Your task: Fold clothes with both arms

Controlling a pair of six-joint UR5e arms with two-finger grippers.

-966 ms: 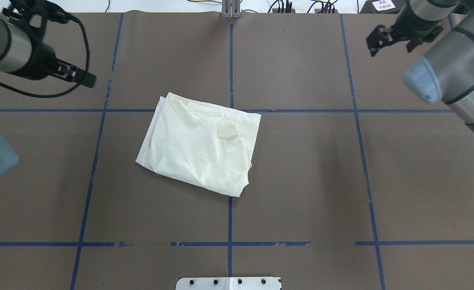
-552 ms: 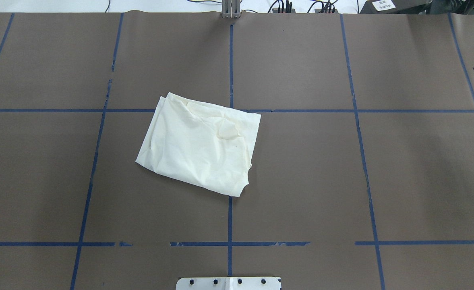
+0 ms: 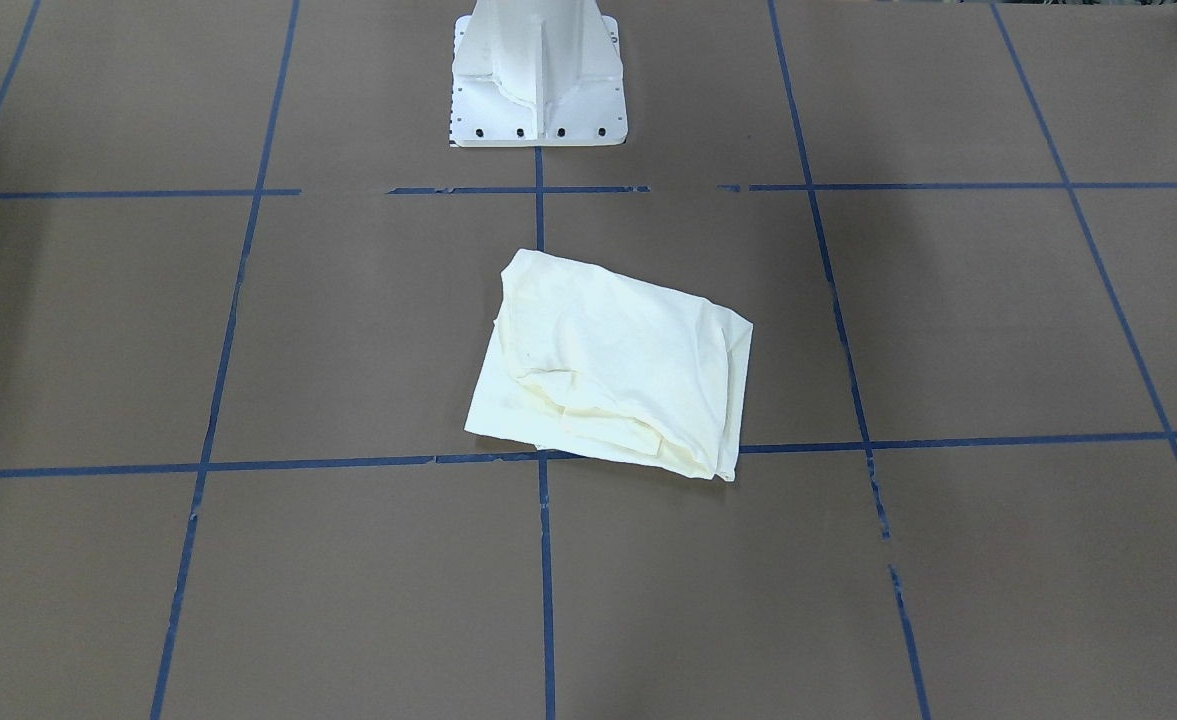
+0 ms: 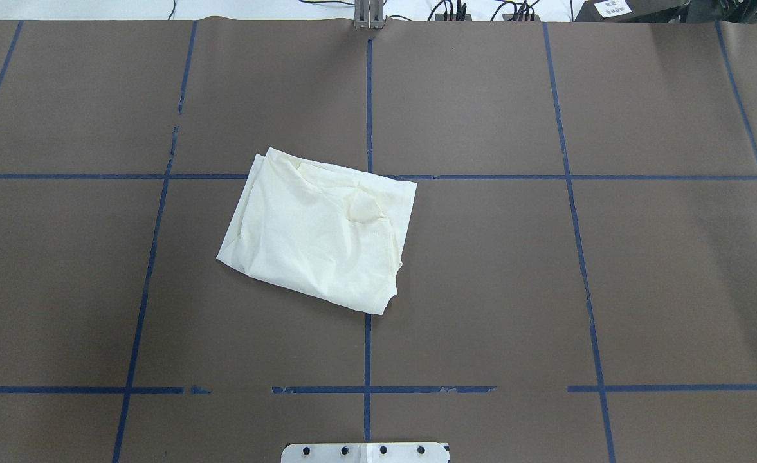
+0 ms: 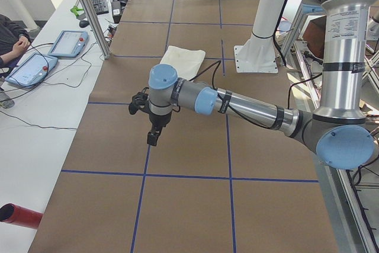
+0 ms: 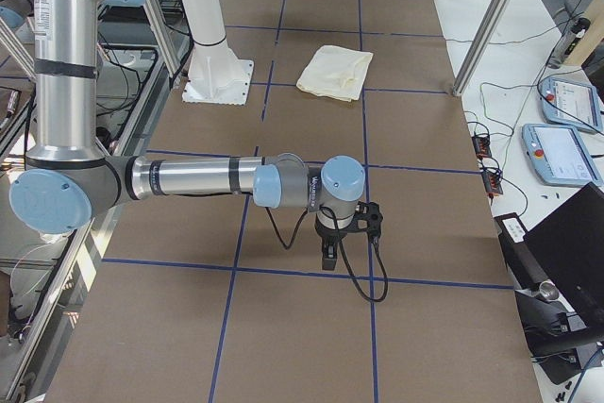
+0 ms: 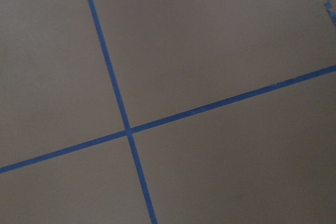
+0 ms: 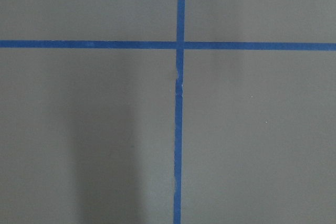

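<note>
A brown table (image 4: 481, 96), gridded with blue tape (image 4: 366, 96), takes up the middle of the room. A white bench (image 5: 53, 105) runs along one long side, carrying two tablets (image 5: 68, 42) and a keyboard (image 5: 98, 1). An aluminium post (image 5: 89, 10) stands at the table's edge. A red tube (image 5: 21, 215) lies on the bench's near end.

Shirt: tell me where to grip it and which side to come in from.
Grip the shirt at its right-hand edge, near the corner closest to the robot, coming in low from the robot's right. Stacked layer edges show along that side in the overhead view, so a pinch there likely catches every layer. The near edge looks like a smooth fold flat on the table.
</note>
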